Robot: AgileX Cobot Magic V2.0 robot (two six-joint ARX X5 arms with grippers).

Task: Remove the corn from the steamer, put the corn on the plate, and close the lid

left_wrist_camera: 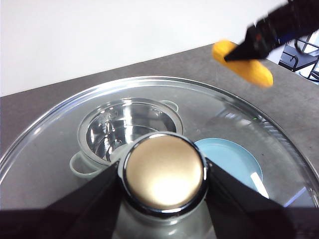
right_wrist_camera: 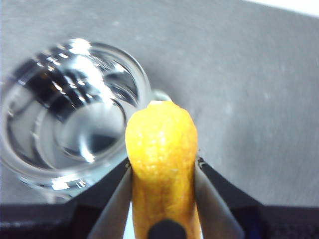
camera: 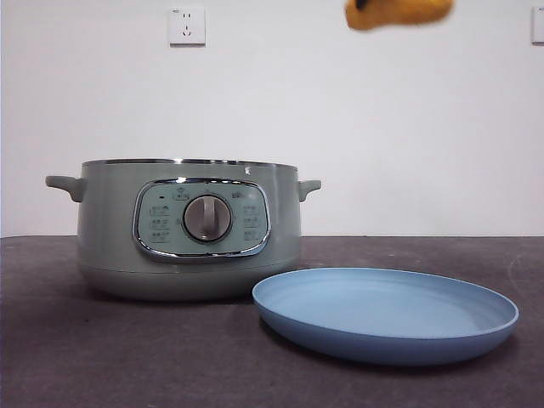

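The sage-green steamer [camera: 110, 221] stands open at the left, without its lid. The light-blue plate [camera: 387, 308] lies empty to its right, nearer the front. My right gripper [right_wrist_camera: 162, 169] is shut on the yellow-orange corn [right_wrist_camera: 162, 144] and holds it high in the air; the corn [camera: 398, 12] shows at the top edge of the front view, above the plate's side. My left gripper [left_wrist_camera: 163, 174] is shut on the lid's knob [left_wrist_camera: 164, 169] and holds the glass lid [left_wrist_camera: 55, 134] high above the table. Through the lid I see the steamer [left_wrist_camera: 79, 164] and the plate.
A dark grey table [camera: 51, 340] runs to a white wall with a socket [camera: 186, 25]. The steamer's shiny inner bowl [right_wrist_camera: 65, 114] shows no food in it.
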